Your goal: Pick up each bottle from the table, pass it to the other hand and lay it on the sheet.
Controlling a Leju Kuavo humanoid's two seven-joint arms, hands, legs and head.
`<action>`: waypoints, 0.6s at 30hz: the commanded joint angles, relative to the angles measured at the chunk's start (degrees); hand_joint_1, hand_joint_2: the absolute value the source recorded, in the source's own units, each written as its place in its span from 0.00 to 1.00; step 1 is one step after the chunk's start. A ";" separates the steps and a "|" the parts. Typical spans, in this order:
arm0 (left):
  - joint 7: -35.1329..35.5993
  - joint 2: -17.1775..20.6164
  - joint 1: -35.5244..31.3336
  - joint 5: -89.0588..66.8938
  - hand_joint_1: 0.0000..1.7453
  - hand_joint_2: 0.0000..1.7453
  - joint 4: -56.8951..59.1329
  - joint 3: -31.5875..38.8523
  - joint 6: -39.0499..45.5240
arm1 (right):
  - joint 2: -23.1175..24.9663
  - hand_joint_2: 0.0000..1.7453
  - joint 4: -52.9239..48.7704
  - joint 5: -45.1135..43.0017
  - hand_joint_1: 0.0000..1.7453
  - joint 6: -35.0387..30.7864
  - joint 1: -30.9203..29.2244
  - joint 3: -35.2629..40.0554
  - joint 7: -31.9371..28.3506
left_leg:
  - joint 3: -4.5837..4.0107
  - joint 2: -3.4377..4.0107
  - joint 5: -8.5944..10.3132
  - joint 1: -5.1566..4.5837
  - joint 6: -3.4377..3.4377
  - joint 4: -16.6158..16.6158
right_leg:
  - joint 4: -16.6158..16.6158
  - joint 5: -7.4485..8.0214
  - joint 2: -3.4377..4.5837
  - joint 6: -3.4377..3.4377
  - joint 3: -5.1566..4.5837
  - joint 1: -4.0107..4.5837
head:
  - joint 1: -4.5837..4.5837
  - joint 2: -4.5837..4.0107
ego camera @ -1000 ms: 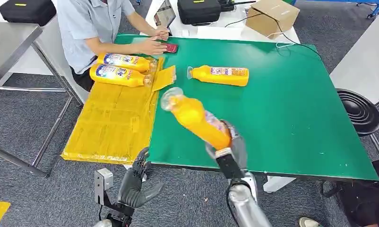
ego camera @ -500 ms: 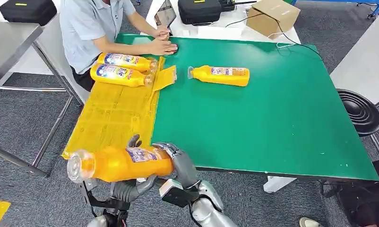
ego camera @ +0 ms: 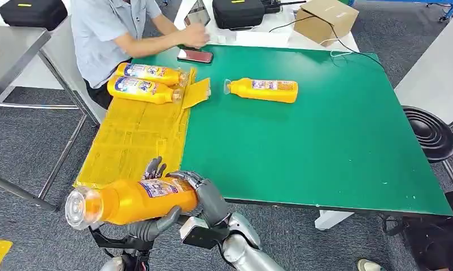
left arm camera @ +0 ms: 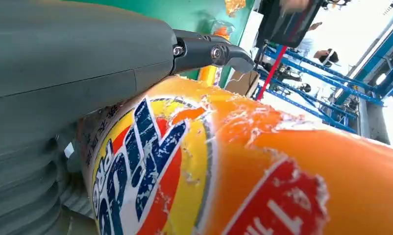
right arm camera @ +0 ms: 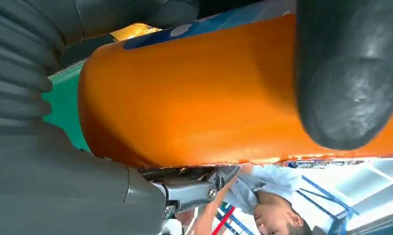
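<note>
Your right hand [ego camera: 204, 192] grasped the base end of the orange bottle [ego camera: 136, 199], fingers wrapped over its top. Your left hand [ego camera: 151, 224] cupped the same bottle from beneath, thumb curled up against its side, with fingertips [ego camera: 154, 167] visible above the label. The bottle was held level just off the near edge of the green table [ego camera: 326, 141], its clear cap pointing left, near the front corner of the yellow sheet [ego camera: 134, 141]. Two bottles [ego camera: 145, 82] lay on the sheet's far end. Another bottle [ego camera: 264, 90] lay on the table. A person [ego camera: 108, 28] sat at the far left corner.
</note>
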 commanded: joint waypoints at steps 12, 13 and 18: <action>1.90 -2.24 -2.31 3.94 1.00 1.00 0.53 4.45 2.81 | -1.04 1.00 9.28 2.14 0.86 5.07 -2.09 7.48 1.65 | 0.18 -0.13 -0.02 0.03 -0.02 -0.07 | -0.10 -0.06 -0.18 -0.05 0.23 0.03 | 0.00 0.00; 2.28 -2.50 -2.36 4.64 1.00 1.00 0.46 5.18 3.63 | -1.04 1.00 9.40 2.03 0.78 5.58 -2.05 7.75 1.71 | 0.13 -0.09 0.00 0.01 -0.01 -0.06 | -0.08 -0.04 -0.14 -0.04 0.15 0.00 | 0.00 0.00; 2.36 -2.80 -3.27 5.46 1.00 1.00 -0.45 8.00 6.69 | -1.24 1.00 9.42 2.86 0.00 6.99 -2.44 9.75 3.33 | 0.17 -0.13 -0.01 0.04 -0.03 -0.05 | -0.08 -0.06 -0.21 -0.07 0.21 0.05 | 0.02 0.00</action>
